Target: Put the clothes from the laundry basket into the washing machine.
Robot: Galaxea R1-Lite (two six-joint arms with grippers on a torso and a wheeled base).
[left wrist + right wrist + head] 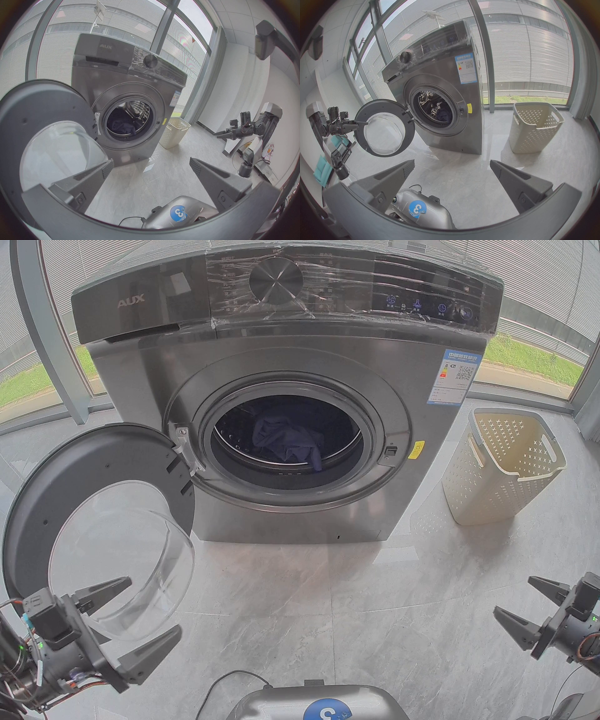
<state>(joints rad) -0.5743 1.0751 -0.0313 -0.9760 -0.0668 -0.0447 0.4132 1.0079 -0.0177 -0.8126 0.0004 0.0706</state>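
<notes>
Head view: dark blue clothes (pixel 284 437) inside grey washing machine (pixel 144 377); cream perforated basket (pixel 475 490) looks empty. Your left gripper (pixel 153 605) and right gripper (pixel 514 595) gape, unladen; confirm basket next.

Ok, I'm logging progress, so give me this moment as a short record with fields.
washing machine: door swung open to the robot's left
clothes: dark blue item lying inside the machine
laundry basket: standing right of the machine, no clothes visible inside
left pincer: open, empty, low in front of the door
right pincer: open, empty, low on the robot's right

Left tool (pixel 154 605), right tool (pixel 512 594): dark grey, wedge-shaped fingers (pixel 147 655).
</notes>
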